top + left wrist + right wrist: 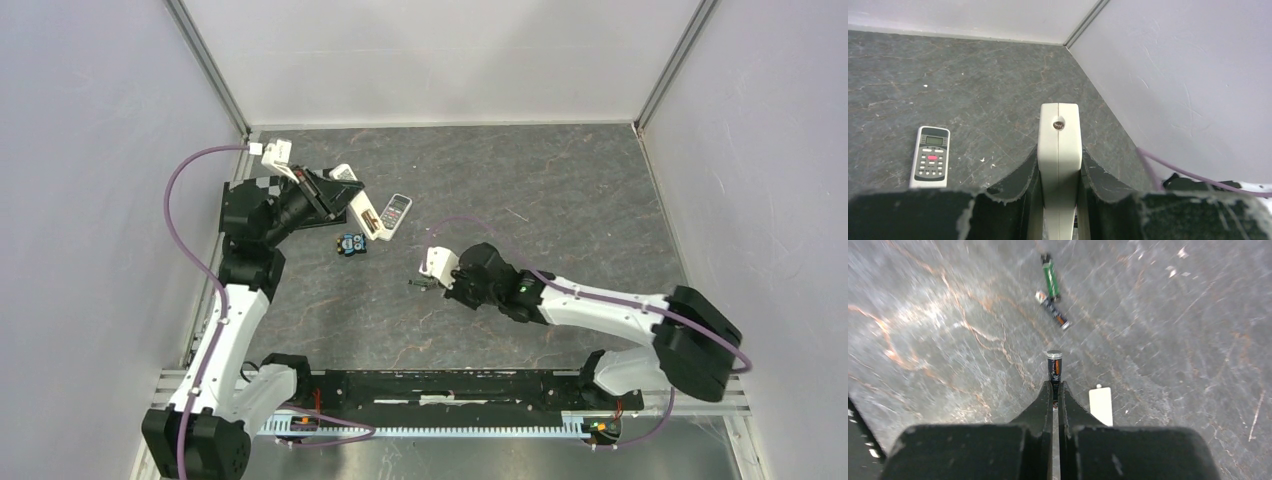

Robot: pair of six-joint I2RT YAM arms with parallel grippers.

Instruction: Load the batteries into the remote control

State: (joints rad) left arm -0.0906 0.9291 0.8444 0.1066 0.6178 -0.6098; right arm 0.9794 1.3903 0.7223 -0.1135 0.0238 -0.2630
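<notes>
My left gripper (1059, 159) is shut on a long white remote control (1059, 142), held edge-up off the table; in the top view this remote (362, 210) shows a dark open slot. My right gripper (1054, 386) is shut on the tail of a slim black battery (1054, 366) with an orange mark, which sticks out ahead of the fingertips. In the top view that gripper (425, 284) is near the table's middle. Two more batteries lie on the table beyond it, one green (1050, 276) and one dark (1052, 310).
A smaller grey remote with buttons (397, 213) (930, 156) lies beside the held one. A small blue and black object (350, 244) sits just in front of them. A flat white plate (1100, 405) lies on the table to the right of my right fingers.
</notes>
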